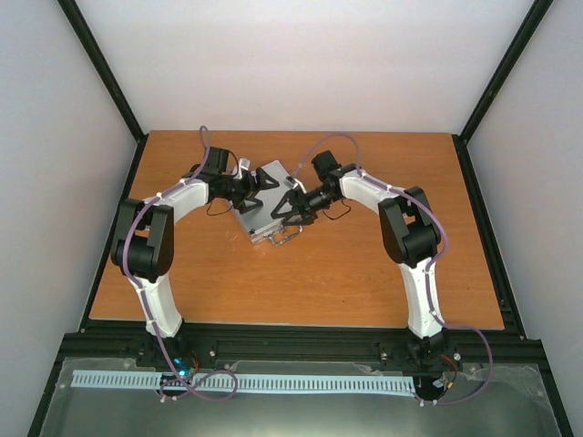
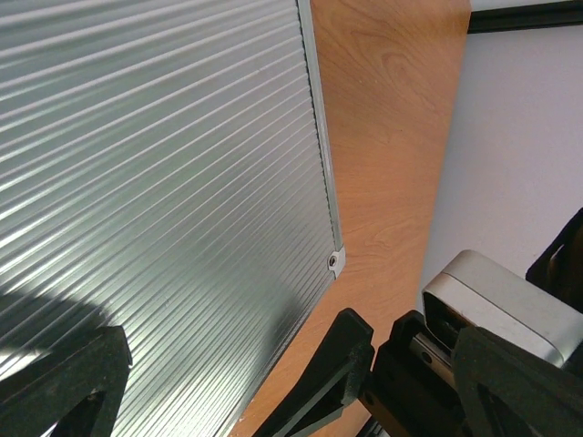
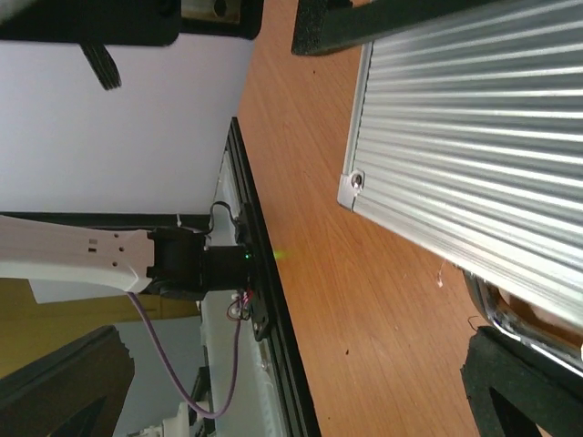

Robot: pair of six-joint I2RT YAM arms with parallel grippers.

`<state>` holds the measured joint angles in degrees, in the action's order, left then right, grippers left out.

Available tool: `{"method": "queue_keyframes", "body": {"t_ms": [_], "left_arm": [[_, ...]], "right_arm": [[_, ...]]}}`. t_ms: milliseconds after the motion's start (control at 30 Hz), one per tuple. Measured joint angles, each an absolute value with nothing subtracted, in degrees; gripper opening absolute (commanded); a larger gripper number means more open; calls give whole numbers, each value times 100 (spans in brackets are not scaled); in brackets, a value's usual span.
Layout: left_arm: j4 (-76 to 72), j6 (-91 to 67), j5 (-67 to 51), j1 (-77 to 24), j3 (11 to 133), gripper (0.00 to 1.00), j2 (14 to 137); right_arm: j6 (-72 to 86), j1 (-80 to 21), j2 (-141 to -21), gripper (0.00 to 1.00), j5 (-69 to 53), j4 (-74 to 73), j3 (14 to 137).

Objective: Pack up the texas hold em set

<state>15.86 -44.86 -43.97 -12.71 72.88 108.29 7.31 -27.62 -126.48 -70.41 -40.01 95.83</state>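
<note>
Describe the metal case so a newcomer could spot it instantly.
On the wooden table, look just beyond the middle, where the left gripper and right gripper meet. The silver case lies there flat and closed, turned at an angle. Unlike the black grippers, it is ribbed metal with a handle on its near edge.

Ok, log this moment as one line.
case: silver case looks shut, flat on table | left gripper: open, over ribbed lid | right gripper: open, by handle edge
</note>
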Motion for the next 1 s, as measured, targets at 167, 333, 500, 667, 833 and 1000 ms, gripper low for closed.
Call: {"method": "queue_keyframes", "body": {"t_ms": [167, 333, 500, 667, 833, 1000], "left_arm": [[1586, -4484, -4397, -1271, 7286, 100, 10827], [1575, -4480, -4397, -1271, 7275, 100, 10827], [1544, -4480, -4394, -1271, 7244, 100, 10805], [1546, -4480, -4394, -1271, 7242, 100, 10805], [1546, -4480, -4394, -1271, 7242, 100, 10805], [1546, -4480, -4392, -1271, 7242, 100, 10805]], "right_arm": [[626, -2762, -12363, 100, -6746, -4073, 9330], [469, -2762, -12160, 100, -6372, -4198, 9212], [381, -2762, -12180, 100, -5992, -4274, 9166], [388, -2783, -12210, 100, -5586, -4206, 9155], [388, -2827, -12293, 100, -5297, -4005, 9155], [386, -2932, -12527, 100, -5205, -3962, 9155]]}}
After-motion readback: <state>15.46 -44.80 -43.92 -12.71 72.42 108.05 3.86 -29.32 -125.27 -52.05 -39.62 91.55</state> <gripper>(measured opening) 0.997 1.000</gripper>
